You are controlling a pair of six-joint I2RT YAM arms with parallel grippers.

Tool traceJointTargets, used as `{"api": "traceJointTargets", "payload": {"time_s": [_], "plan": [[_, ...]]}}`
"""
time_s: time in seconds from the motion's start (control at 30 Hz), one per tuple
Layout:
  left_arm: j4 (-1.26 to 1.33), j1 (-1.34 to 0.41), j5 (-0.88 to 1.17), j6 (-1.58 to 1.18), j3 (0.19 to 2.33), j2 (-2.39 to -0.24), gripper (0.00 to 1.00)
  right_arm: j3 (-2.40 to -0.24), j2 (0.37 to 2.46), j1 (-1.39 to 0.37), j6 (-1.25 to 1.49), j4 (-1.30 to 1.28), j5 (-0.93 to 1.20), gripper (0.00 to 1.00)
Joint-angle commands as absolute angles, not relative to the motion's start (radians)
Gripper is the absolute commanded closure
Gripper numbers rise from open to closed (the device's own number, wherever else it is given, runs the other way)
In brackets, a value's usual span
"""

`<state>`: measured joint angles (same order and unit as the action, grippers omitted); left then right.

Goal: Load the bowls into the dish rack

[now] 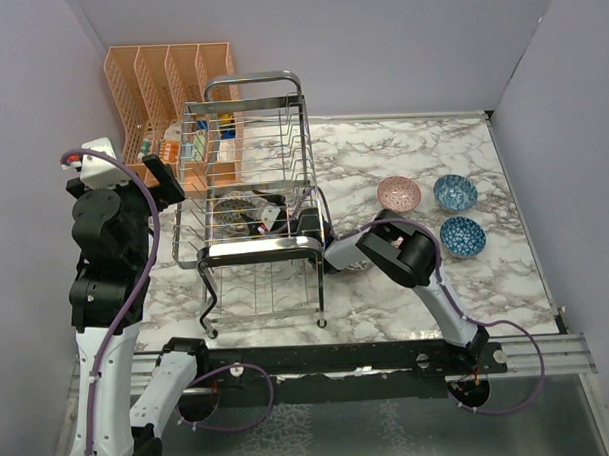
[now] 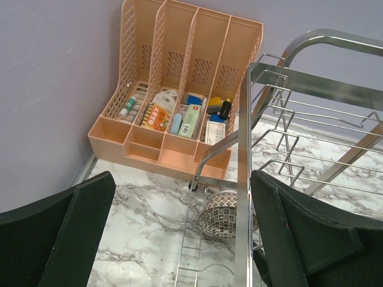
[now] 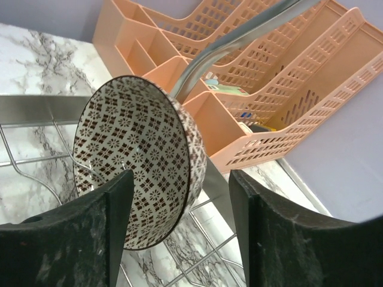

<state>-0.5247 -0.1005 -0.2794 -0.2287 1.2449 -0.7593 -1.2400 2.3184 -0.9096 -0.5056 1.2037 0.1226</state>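
**Patterned bowl on edge in the rack, right jaws apart around it**

The right gripper [image 3: 179, 177] reaches into the dish rack [image 1: 257, 170] from the right side with its jaws well apart. A black-and-white patterned bowl [image 3: 137, 161] stands on its rim in front of them, propped on the rack's wires with its inside facing the wrist camera. One finger [image 3: 114, 227] overlaps the bowl's lower edge, and whether it touches cannot be told. The other finger stands clear of the bowl with a gap between, so the bowl is not clamped.

The left gripper [image 2: 182, 179] hovers beside the rack's left side. Its jaws are spread wide and hold nothing.

The chrome wire rack stands left of centre on the marble table [image 1: 387, 295], its looped handle bars rising above the grid. Just behind it to the left, an orange slotted organizer [image 1: 169, 78] sits in the corner, with small packets and bottles in its compartments.

Three more bowls lie upright on the table's right half, well apart from the rack. A pink bowl [image 1: 398, 193] is nearest the middle, with two blue bowls [image 1: 454, 192] beside it toward the right wall.

The tabletop is white with grey veining. Plain pale lilac walls [image 1: 378, 45] close it in at the back and on both sides. A metal rail [image 1: 549, 355] runs along the near edge, where the arm bases are bolted.
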Motion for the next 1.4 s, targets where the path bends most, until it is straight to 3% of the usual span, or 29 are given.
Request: {"api": "traceJointTargets", "payload": {"time_s": [0.0, 0.7, 1.37], "plan": [[-0.506, -0.106, -0.303, -0.223, 1.255, -0.760, 0.01, -1.221, 2.249, -0.882, -0.398, 1.228, 0.126, 0.34], [-0.506, -0.105, -0.299, -0.223, 1.253, -0.765, 0.01, -1.118, 2.095, -0.845, -0.287, 1.039, 0.382, 0.34], [-0.506, -0.107, -0.277, -0.229, 1.259, -0.747, 0.01, -0.896, 1.893, -0.836, -0.033, 0.904, 0.358, 0.32]]}}
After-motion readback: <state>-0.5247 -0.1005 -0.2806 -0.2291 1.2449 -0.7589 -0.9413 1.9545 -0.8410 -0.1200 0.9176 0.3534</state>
